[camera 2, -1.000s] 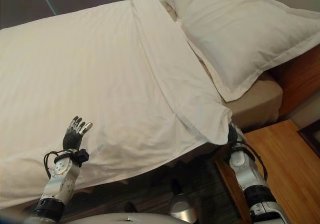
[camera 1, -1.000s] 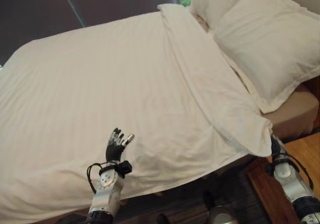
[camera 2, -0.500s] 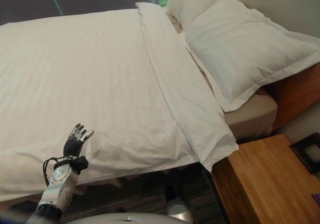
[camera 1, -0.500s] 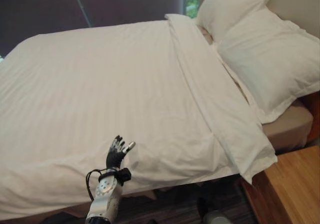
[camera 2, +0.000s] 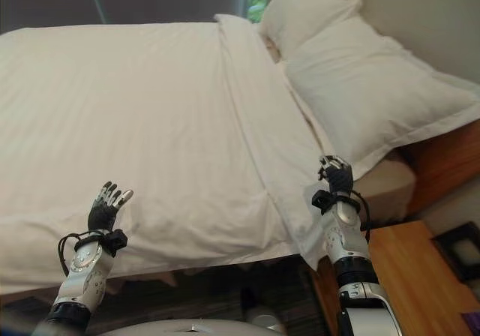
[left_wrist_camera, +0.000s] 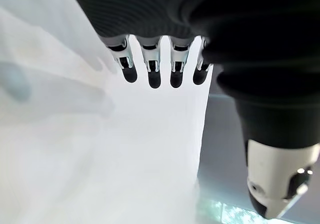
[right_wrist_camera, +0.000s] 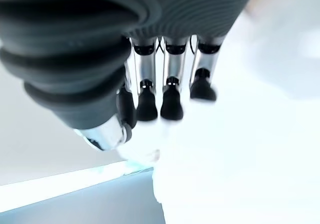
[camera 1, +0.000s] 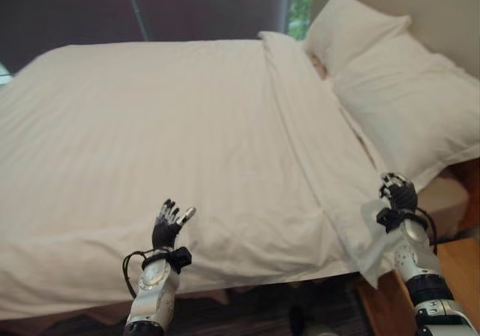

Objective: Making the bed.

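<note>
A white striped duvet (camera 1: 172, 133) lies spread flat over the bed. Its folded-back band (camera 1: 311, 126) runs along the pillow end, and the band's near corner (camera 1: 371, 257) hangs over the bed's edge. Two white pillows (camera 1: 409, 103) lean at the head. My left hand (camera 1: 166, 225) is raised over the duvet's near edge, open, with straight fingers (left_wrist_camera: 152, 66) and nothing in it. Beside the hanging corner my right hand (camera 2: 336, 177) is held up, its fingers (right_wrist_camera: 170, 91) curled and empty.
A tan mattress corner (camera 1: 446, 193) shows under the pillows. A wooden nightstand (camera 2: 420, 276) stands by my right arm with a dark object (camera 2: 461, 246) on it. A dark curtain (camera 1: 150, 6) hangs behind the bed. Dark floor (camera 2: 195, 295) runs along the near edge.
The camera has shifted. My right hand, under the duvet's corner a second ago and then out of view, now stands raised beside it. The corner hangs lower. My left hand has barely moved.
</note>
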You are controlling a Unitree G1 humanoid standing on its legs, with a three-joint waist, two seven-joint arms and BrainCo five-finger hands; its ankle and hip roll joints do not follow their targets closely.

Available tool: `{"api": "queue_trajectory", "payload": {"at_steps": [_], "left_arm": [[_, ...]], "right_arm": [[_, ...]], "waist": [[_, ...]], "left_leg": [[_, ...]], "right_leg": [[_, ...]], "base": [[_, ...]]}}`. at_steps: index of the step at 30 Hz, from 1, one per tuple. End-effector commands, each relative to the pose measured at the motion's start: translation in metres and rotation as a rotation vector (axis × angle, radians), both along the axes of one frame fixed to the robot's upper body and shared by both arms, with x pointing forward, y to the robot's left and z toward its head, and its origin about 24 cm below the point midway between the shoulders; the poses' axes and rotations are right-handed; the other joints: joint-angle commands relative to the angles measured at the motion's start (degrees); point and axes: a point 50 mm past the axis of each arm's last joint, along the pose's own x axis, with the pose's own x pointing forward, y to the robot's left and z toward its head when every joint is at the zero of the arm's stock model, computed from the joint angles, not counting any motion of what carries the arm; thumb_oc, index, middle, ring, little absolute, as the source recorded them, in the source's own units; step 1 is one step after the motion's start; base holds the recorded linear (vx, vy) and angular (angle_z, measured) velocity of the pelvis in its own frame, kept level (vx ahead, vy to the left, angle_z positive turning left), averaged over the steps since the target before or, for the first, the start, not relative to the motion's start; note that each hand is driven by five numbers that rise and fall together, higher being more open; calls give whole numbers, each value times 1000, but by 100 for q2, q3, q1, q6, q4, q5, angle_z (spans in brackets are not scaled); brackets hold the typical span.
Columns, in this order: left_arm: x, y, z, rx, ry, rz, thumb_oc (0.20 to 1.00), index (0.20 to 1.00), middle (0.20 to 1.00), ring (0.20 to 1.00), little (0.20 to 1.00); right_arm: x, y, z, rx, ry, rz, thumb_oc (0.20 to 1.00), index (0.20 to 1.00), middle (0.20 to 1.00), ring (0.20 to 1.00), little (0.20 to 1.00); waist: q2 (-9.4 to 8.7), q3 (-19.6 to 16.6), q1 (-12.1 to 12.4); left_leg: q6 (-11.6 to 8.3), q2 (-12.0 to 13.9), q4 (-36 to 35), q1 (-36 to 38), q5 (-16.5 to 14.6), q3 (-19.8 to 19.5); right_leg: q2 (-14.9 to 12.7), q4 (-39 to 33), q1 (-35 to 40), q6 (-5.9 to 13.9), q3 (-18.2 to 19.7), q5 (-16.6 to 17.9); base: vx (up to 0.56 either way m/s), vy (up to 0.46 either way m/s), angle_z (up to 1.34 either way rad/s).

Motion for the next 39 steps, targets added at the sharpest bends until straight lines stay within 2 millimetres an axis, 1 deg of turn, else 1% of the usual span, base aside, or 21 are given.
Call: {"api": "queue_trajectory", "payload": {"at_steps": [1, 4, 5, 7, 8, 9, 12, 15, 19, 20, 21, 23, 28, 30, 32, 33, 34, 35, 37, 38, 39], "left_arm": [[28, 20, 35, 20, -160, 31, 1000, 1000, 1000, 1000, 1000], [32, 17, 36, -2, -174, 24, 1000, 1000, 1000, 1000, 1000], [33, 16, 37, -20, -190, 20, 1000, 1000, 1000, 1000, 1000], [33, 16, 37, -21, -192, 20, 1000, 1000, 1000, 1000, 1000], [34, 16, 37, -22, -193, 12, 1000, 1000, 1000, 1000, 1000], [35, 16, 37, -23, -194, 12, 1000, 1000, 1000, 1000, 1000], [35, 18, 36, -24, -193, 21, 1000, 1000, 1000, 1000, 1000], [36, 19, 33, -33, -180, 37, 1000, 1000, 1000, 1000, 1000], [31, 12, 16, -58, -111, 39, 1000, 1000, 1000, 1000, 1000], [31, 12, 16, -58, -111, 39, 1000, 1000, 1000, 1000, 1000], [26, 14, 8, -69, -77, 56, 1000, 1000, 1000, 1000, 1000], [23, 15, 2, -83, -49, 67, 1000, 1000, 1000, 1000, 1000], [24, 15, -1, -86, -32, 86, 1000, 1000, 1000, 1000, 1000], [26, 15, 3, -85, -49, 95, 1000, 1000, 1000, 1000, 1000], [26, 14, 4, -81, -58, 98, 1000, 1000, 1000, 1000, 1000], [26, 13, 5, -86, -66, 99, 1000, 1000, 1000, 1000, 1000], [26, 13, 5, -86, -65, 100, 1000, 1000, 1000, 1000, 1000], [27, 9, 6, -88, -72, 87, 1000, 1000, 1000, 1000, 1000], [30, 4, 13, -101, -119, 89, 1000, 1000, 1000, 1000, 1000], [30, 4, 15, -101, -133, 98, 1000, 1000, 1000, 1000, 1000], [30, 4, 15, -102, -133, 97, 1000, 1000, 1000, 1000, 1000]], "right_arm": [[34, -8, 69, 145, -368, -84, 200, 200, 200, 200, 200], [49, 2, 96, 227, -496, -77, 200, 200, 200, 200, 200], [55, 5, 110, 258, -551, -77, 200, 200, 200, 200, 200], [55, 5, 110, 258, -553, -76, 200, 200, 200, 200, 200], [61, 7, 118, 267, -573, -76, 200, 200, 200, 200, 200], [61, 7, 118, 267, -574, -76, 200, 200, 200, 200, 200], [60, 2, 104, 255, -504, -95, 200, 200, 200, 200, 200], [52, 0, 67, 273, -366, -128, 200, 200, 200, 200, 200], [15, -10, -7, 301, -105, -226, 200, 200, 200, 200, 200], [15, -10, -7, 301, -105, -226, 200, 200, 200, 200, 200], [-13, -24, -39, 325, 4, -318, 200, 200, 200, 200, 200], [-50, -45, -67, 342, 118, -456, 200, 200, 200, 200, 200], [-129, -93, -98, 296, 338, -694, 200, 200, 200, 200, 200], [-145, -103, -99, 254, 383, -710, 200, 200, 200, 200, 200], [-151, -103, -100, 201, 426, -672, 200, 200, 200, 200, 200], [-150, -101, -100, 172, 442, -637, 517, 517, 517, 517, 517], [-150, -101, -100, 171, 444, -636, 517, 517, 517, 517, 517], [-145, -99, -97, 107, 461, -570, 1000, 1000, 1000, 1000, 1000], [-102, -78, -77, -182, 465, -227, 1000, 1000, 1000, 1000, 1000], [-91, -70, -69, -305, 461, -117, 1000, 1000, 1000, 1000, 1000], [-91, -70, -69, -305, 462, -118, 1000, 1000, 1000, 1000, 1000]], "waist": [[-144, 428, 20], [21, 550, 89], [146, 621, 142], [153, 611, 139], [336, 685, 171], [343, 685, 171], [514, 727, 144], [667, 778, 34], [796, 785, -194], [795, 774, -184], [833, 768, -331], [829, 737, -504], [644, 682, -823], [527, 643, -917], [414, 570, -951], [368, 536, -952], [362, 536, -950], [291, 486, -932], [18, 335, -789], [-79, 283, -722], [-75, 291, -730]], "left_leg": [[-228, 313, 72, 394, -447, -103], [-275, 338, 72, 213, -365, -124], [-294, 335, 72, 89, -324, -143], [-295, 338, 72, 69, -321, -148], [-325, 349, 72, -19, -283, -151], [-327, 352, 72, -26, -282, -153], [-353, 355, 72, -89, -252, -131], [-363, 358, 72, -102, -275, -103], [-366, 380, 72, -47, -312, -27], [-368, 386, 72, -70, -285, -20], [-367, 398, 72, -1, -320, 32], [-358, 399, 72, 92, -393, 85], [-323, 369, 72, 284, -501, 193], [-294, 333, 72, 369, -547, 252], [-260, 298, 72, 477, -591, 309], [-246, 286, 72, 517, -611, 318], [-245, 282, 72, 525, -613, 322], [-229, 268, 72, 568, -632, 329], [-180, 226, 72, 696, -649, 292], [-173, 224, 72, 690, -627, 266], [-169, 223, 72, 708, -648, 257]], "right_leg": [[-241, 117, -156, 284, -172, -558], [-243, 117, -300, 261, -215, -547], [-250, 117, -391, 248, -241, -548], [-247, 117, -409, 246, -245, -545], [-253, 117, -479, 222, -260, -566], [-250, 117, -485, 220, -262, -565], [-250, 117, -537, 216, -262, -577], [-250, 117, -559, 220, -252, -628], [-221, 117, -550, 212, -219, -673], [-213, 117, -578, 200, -210, -646], [-200, 117, -535, 202, -187, -674], [-190, 117, -465, 211, -176, -718], [-175, 117, -375, 251, -79, -688], [-176, 117, -353, 288, -6, -637], [-183, 117, -316, 315, 70, -605], [-186, 117, -301, 323, 86, -589], [-189, 117, -296, 325, 91, -589], [-201, 117, -267, 330, 105, -560], [-250, 117, -166, 355, 87, -484], [-259, 117, -164, 350, 72, -456], [-263, 117, -141, 359, 60, -474]], "base": [[-45, -50, -2], [-50, -67, 4], [-64, -58, 9], [-22, -46, 19], [-1, -68, 17], [-2, -71, 1], [3, -12, 1], [0, 0, 0], [30, 5, -2], [44, 29, -3], [44, 28, -1], [81, 49, -2], [15, 42, -12], [-41, 51, -22], [-37, 50, -41], [-36, 43, -41], [-49, 26, -23], [-100, 60, -10], [-174, 75, -6], [-101, 22, 3], [-148, 0, 14]]}}
